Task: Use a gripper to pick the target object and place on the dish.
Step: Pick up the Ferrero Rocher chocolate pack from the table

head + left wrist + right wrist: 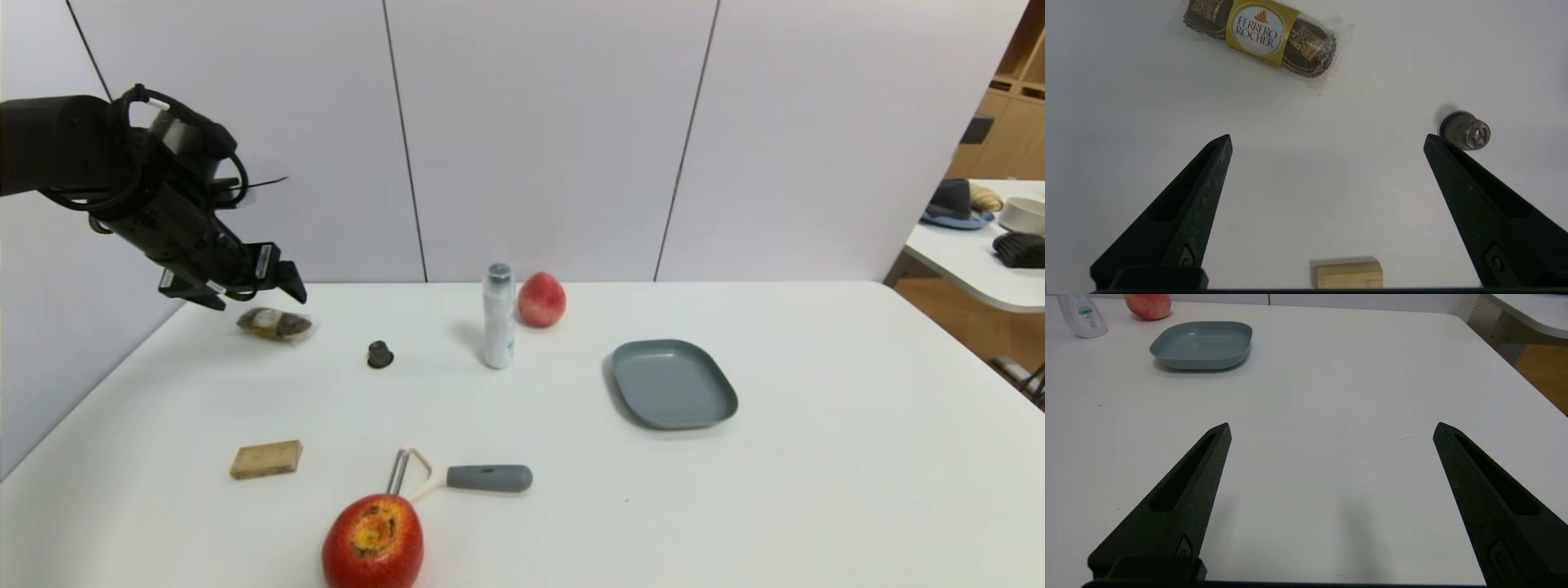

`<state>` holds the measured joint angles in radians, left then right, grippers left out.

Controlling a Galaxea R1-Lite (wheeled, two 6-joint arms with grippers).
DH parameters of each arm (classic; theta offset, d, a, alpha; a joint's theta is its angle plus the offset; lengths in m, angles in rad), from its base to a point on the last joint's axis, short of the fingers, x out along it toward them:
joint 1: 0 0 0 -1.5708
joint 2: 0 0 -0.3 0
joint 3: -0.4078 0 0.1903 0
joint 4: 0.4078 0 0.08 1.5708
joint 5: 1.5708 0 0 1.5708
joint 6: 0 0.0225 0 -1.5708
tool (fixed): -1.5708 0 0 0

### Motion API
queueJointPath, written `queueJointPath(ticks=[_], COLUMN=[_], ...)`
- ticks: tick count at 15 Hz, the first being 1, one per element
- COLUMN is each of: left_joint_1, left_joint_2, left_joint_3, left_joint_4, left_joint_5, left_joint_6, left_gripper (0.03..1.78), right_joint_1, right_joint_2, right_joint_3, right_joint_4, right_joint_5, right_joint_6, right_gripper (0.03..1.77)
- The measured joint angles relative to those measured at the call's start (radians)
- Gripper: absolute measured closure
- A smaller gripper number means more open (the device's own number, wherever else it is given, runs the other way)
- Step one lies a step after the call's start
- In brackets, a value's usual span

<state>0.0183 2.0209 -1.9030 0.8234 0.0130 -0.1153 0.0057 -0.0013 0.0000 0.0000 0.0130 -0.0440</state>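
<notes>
The left gripper [245, 290] hung in the air over the far left part of the white table [816, 457], tilted downward, its fingers spread wide and holding nothing. The snack packet [275, 324] lay flat on the table just beyond and below the fingertips, untouched; in the left wrist view the packet [1261, 36] sat ahead of the open fingers, one end cut off by the frame edge. The dish [673, 384] stood well apart to the right, with nothing on it.

Between packet and dish stood a small dark cap [380, 354], a white bottle [498, 316] upright, and a red apple [541, 300] just beside the bottle at the back. Nearer the robot lay a wooden block [266, 459], a peeler [465, 477] with a grey handle, and a second red apple [373, 543] touching the peeler's head and partly cut off at the frame's lower edge.

The right gripper [1331, 428] did not appear in the head view; its own camera showed its fingers apart and empty, low over bare table, the dish [1202, 345] far ahead.
</notes>
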Motion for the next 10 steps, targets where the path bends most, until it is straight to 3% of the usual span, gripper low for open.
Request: queueJointPath(ticks=[4, 8, 10], left_joint_1=[0.013, 0.014, 0.011], left_joint_2=[0.070, 0.139, 0.164], left_joint_3=[-0.029, -0.056, -0.061], left_joint_4=[-0.113, -0.192, -0.198], left_joint_5=[0.068, 0.262, 0.300], left_joint_6=[-0.095, -0.137, -0.184], left_gripper=[0.12, 0.12, 0.12], right_joint_1=[0.000, 0.001, 0.000], right_joint_2=[0.000, 0.000, 0.000], right_joint_3=[0.000, 0.000, 0.000], right_joint_4=[0.000, 0.000, 0.000], right_joint_5=[0.000, 0.000, 0.001], right_joint_6=[0.000, 0.000, 0.000], right_gripper=[0.09, 0.09, 0.09])
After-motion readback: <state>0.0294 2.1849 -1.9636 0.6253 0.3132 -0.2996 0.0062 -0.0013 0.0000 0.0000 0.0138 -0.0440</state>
